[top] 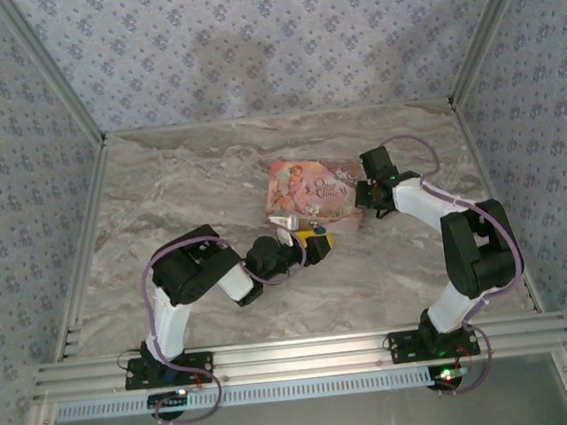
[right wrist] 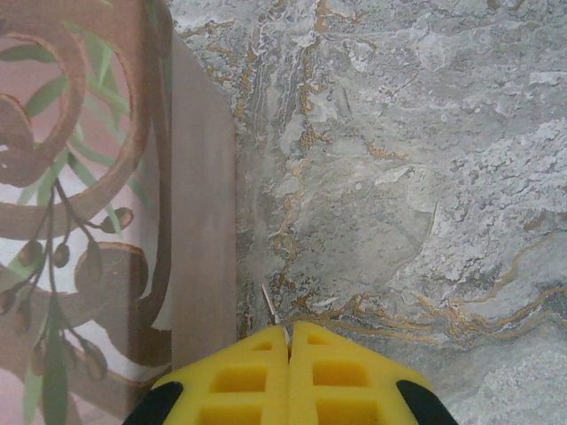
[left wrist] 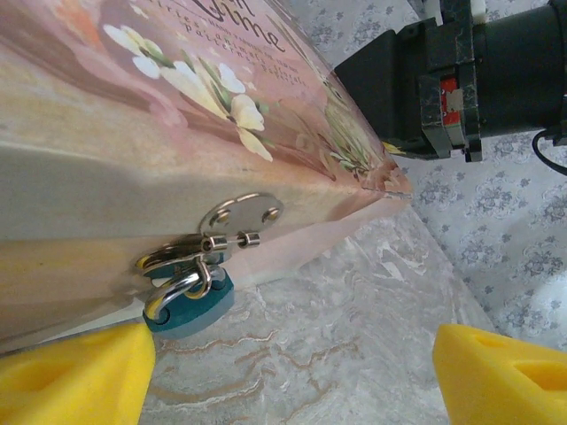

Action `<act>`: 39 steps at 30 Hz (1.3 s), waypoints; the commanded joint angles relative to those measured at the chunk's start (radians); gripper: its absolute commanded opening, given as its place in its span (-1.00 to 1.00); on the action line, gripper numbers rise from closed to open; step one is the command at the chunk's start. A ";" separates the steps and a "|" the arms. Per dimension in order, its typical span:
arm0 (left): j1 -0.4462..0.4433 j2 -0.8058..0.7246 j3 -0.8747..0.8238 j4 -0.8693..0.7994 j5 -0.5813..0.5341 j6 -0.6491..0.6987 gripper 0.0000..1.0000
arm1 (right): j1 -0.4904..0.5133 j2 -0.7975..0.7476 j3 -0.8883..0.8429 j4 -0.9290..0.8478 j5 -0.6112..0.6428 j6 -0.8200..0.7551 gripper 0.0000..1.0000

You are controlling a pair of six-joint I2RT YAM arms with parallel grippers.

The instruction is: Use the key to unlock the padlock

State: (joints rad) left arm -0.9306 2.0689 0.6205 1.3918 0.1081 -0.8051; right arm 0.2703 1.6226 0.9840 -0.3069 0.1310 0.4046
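Teal-bodied padlock hangs by its silver shackle from the metal hasp on the front face of the pink floral box, at lower left of the left wrist view. The shackle appears closed through the hasp loop, so the lock is judged not yet opened.

Left gripper: its yellow pads sit spread wide at the two bottom corners of that frame with nothing between them. The padlock lies just ahead, nearer the left-hand pad.

Right gripper: its pads are pressed together at bottom centre of the right wrist view, over the marbled table just beside the box's edge. A thin pale sliver projects from the seam between them. Whether this is the key cannot be told, so the key's place is unconfirmed.

Step in hand, as judged: the left arm is lining up to steady the padlock.

Next move calls for the spread pads to centre on the teal body and close without twisting the hasp. The right arm must then come round from the box's side to the front face and meet the keyway, which is hidden here.
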 commanded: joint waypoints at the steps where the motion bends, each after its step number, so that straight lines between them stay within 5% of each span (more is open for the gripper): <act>1: 0.010 0.007 0.008 0.015 0.062 -0.006 0.61 | 0.014 -0.033 -0.001 0.008 -0.015 0.022 -1.00; 8: 0.015 0.004 0.010 0.015 0.151 -0.032 0.48 | 0.019 -0.036 0.001 0.012 -0.014 0.026 -1.00; 26: 0.030 -0.126 -0.163 -0.054 -0.046 0.003 0.71 | 0.037 -0.046 0.000 0.010 -0.008 0.028 -1.00; 39: 0.029 -0.081 -0.019 -0.229 -0.087 0.051 0.74 | 0.065 -0.041 0.007 0.015 0.000 0.029 -1.00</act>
State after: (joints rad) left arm -0.9031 1.9591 0.5743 1.2285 0.0460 -0.7795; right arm 0.3279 1.6054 0.9840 -0.3023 0.1314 0.4156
